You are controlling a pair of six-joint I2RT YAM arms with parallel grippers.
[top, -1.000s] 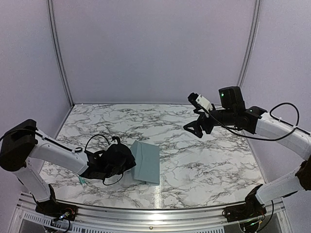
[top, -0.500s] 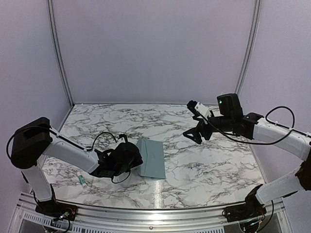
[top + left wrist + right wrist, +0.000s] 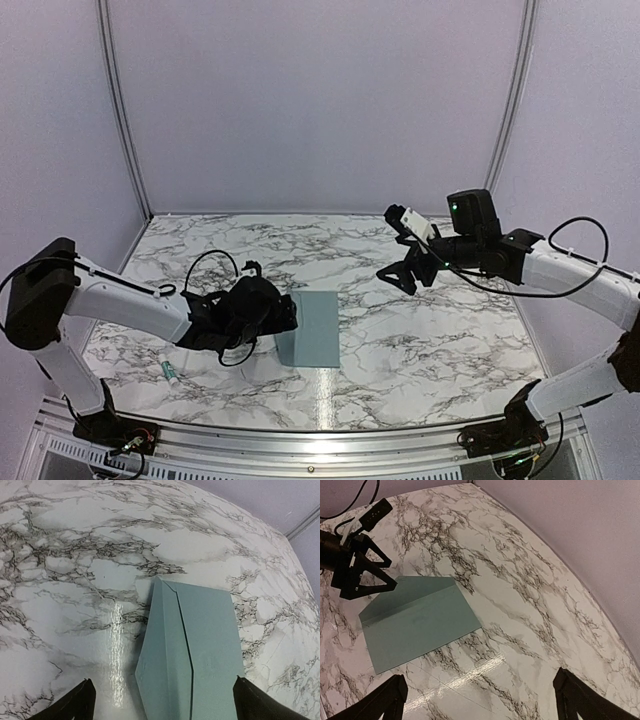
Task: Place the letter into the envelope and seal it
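Along the bottom edge of the top view runs a ribbed metal rail. Just above it, at lower left, a small pale tube with a green end lies on the glossy, grey-veined marble table. Low centre, the envelope lies on that table, a matte blue-grey paper rectangle; a second ago it sat skewed, and now its edges run nearly square to the frame. The left gripper sits at the envelope's left edge, further up-frame than a second ago. Its wrist view shows black fingers spread wide at the bottom corners, with the pointed flap sharply creased between them; I cannot tell if they touch the paper. Right of centre, the right gripper hovers well apart from the envelope, lower than a second ago, its fingers splayed wide on nothing
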